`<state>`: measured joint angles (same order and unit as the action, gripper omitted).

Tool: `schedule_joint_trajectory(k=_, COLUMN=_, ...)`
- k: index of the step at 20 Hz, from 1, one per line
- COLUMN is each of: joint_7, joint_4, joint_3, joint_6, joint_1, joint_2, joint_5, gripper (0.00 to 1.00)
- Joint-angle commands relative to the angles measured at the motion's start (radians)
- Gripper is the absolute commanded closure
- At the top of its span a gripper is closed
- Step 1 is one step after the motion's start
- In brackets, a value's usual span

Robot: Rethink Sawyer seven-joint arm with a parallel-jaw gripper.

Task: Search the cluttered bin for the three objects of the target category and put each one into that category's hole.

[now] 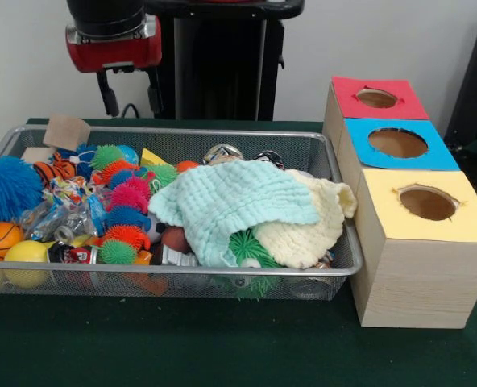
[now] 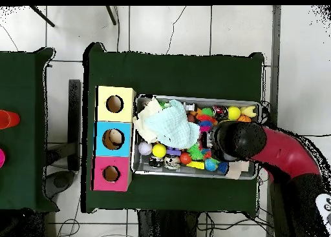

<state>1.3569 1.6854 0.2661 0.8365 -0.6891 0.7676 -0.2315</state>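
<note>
The cluttered bin point(image 1: 182, 274), a wire mesh basket, holds spiky rubber balls point(image 1: 130, 196), small basketballs point(image 1: 0, 237), a yellow ball point(image 1: 26, 253), cans and wrapped items. A mint green cloth point(image 1: 230, 201) and a pale yellow cloth point(image 1: 311, 230) cover its right half. The blue-topped hole point(image 1: 397, 143) is in the middle box to the right of the bin. My gripper point(image 1: 131, 98) hangs open and empty above the bin's left half. In the overhead view the arm's head point(image 2: 239, 139) covers the bin's point(image 2: 194, 174) right end, and the blue-topped hole point(image 2: 113, 139) is on the left.
A red-topped box point(image 1: 351, 103) and a yellow-topped box point(image 1: 460, 224) flank the blue one. A wooden block point(image 1: 67, 131) leans at the bin's far left rim. In the overhead view a red cup point(image 2: 5, 119) stands on a second table at the left.
</note>
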Motion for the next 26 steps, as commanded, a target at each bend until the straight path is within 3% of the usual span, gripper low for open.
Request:
schedule_joint_trajectory(k=1, joint_7=0.116, joint_4=-0.037, joint_3=-0.032, joint_6=-0.033, joint_1=0.049, joint_2=-0.037, joint_5=-0.059, gripper=0.0)
schedule_joint_trajectory(k=6, joint_7=0.173, joint_4=-0.06, joint_3=-0.056, joint_6=-0.126, joint_1=0.085, joint_2=-0.148, joint_5=-0.067, gripper=0.0)
schedule_joint_trajectory(k=10, joint_7=0.165, joint_4=-0.11, joint_3=-0.068, joint_6=-0.18, joint_1=0.097, joint_2=-0.25, joint_5=-0.062, gripper=0.0)
schedule_joint_trajectory(k=14, joint_7=0.157, joint_4=-0.109, joint_3=-0.076, joint_6=-0.239, joint_1=0.1, joint_2=-0.289, joint_5=-0.052, gripper=0.0)
schedule_joint_trajectory(k=17, joint_7=0.141, joint_4=-0.148, joint_3=-0.078, joint_6=-0.2, joint_1=0.099, joint_2=-0.341, joint_5=-0.028, gripper=0.0)
schedule_joint_trajectory(k=22, joint_7=0.089, joint_4=-0.298, joint_3=-0.085, joint_6=-0.091, joint_1=0.09, joint_2=-0.479, joint_5=-0.012, gripper=0.0)
schedule_joint_trajectory(k=26, joint_7=0.005, joint_4=-0.397, joint_3=-0.072, joint_6=-0.028, joint_1=0.055, joint_2=-0.524, joint_5=-0.027, gripper=0.0)
